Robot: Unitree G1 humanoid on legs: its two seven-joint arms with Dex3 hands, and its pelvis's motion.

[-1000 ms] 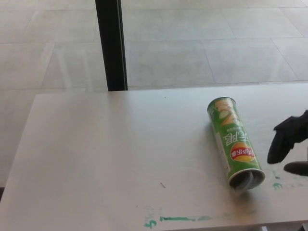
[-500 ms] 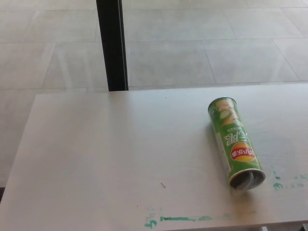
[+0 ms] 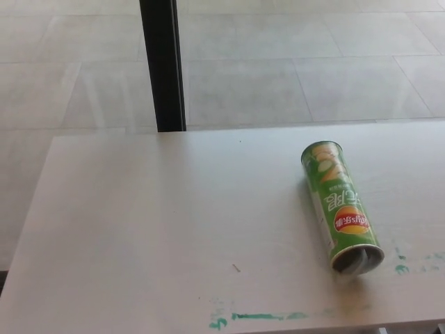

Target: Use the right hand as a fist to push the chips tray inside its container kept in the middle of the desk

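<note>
— Chips container (image 3: pixel 341 210): any hand on it?
— None. Right hand gone from view since a second ago, left unseen too; grip impossible to tell.
— Container's place?
— Lying on desk (image 3: pixel 153 229), right of middle, open mouth toward near edge, tray (image 3: pixel 357 259) apparently seated inside.

Green paint smears (image 3: pixel 257 317) streak the near edge of the white surface (more green specks (image 3: pixel 402 267) sit toward the right edge), and a small dark mark (image 3: pixel 236 268) lies near the middle. Beyond, a black post (image 3: pixel 163 64) stands upright against pale floor tiles (image 3: pixel 299 62).
</note>
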